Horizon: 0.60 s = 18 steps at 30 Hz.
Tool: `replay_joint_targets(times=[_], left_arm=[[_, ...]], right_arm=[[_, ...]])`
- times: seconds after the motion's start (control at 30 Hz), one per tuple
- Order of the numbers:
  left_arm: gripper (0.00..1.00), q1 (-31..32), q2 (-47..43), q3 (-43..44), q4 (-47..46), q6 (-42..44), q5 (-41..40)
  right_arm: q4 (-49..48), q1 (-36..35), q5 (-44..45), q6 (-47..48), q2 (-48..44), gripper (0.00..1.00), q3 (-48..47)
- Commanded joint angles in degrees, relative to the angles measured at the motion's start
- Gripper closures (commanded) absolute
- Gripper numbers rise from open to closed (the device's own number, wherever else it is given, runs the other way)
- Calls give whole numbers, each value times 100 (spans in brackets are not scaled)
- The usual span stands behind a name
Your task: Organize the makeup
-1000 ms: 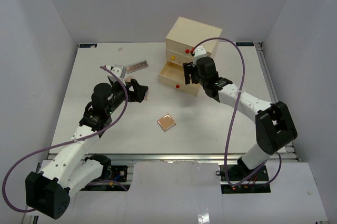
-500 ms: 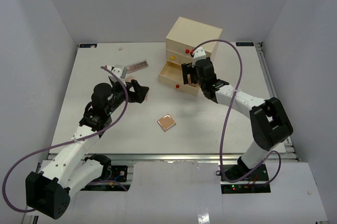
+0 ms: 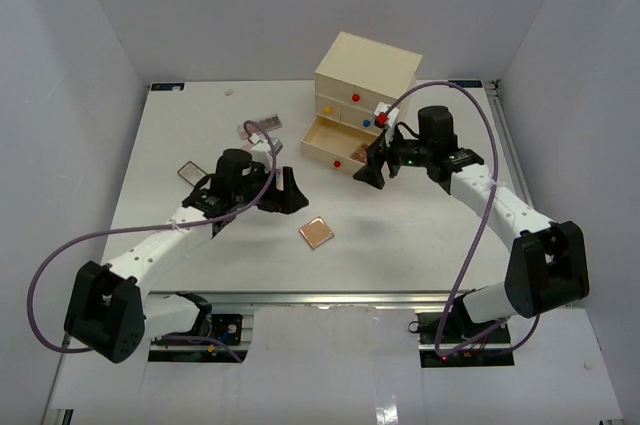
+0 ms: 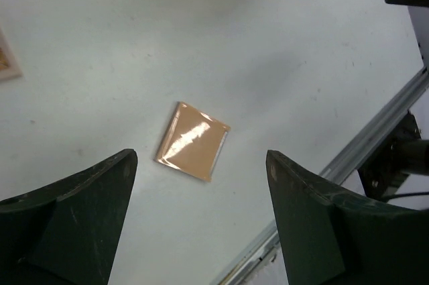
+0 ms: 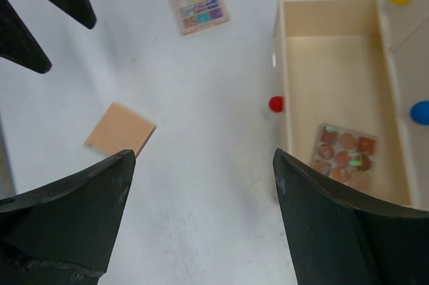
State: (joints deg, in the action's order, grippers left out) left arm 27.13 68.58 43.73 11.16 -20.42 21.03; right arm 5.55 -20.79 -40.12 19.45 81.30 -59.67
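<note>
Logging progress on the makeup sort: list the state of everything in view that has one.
Bottom drawer: pulled open.
Upper drawers: shut.
Brown-toned palette: lying in the bottom drawer.
Peach compact: closed, flat on the table.
Multicolour palette: flat on the table.
Left gripper: open, empty, above the peach compact.
Right gripper: open, empty.

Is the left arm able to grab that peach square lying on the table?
Probably yes. The left gripper is open and points at the peach compact, which lies flat on the table with nothing on it or between them.
</note>
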Motion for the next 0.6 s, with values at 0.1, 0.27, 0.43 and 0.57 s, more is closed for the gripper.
replay_joint_targets(times=[0.1, 0.27, 0.43, 0.57], left_arm=[[3, 1501, 686, 658, 1412, -693, -1676], [2, 1945, 1569, 1228, 1599, 594, -1996], [2, 1946, 2228, 1418, 1591, 1406, -2016], [2, 1979, 2522, 1640, 1583, 1674, -2289]], right_arm=[[644, 725, -1747, 292, -391, 10, 68], [315, 850, -1896, 24, -774, 10, 333], [289, 989, -2008, -2, -861, 10, 359], [252, 1059, -2055, -57, -853, 10, 400]])
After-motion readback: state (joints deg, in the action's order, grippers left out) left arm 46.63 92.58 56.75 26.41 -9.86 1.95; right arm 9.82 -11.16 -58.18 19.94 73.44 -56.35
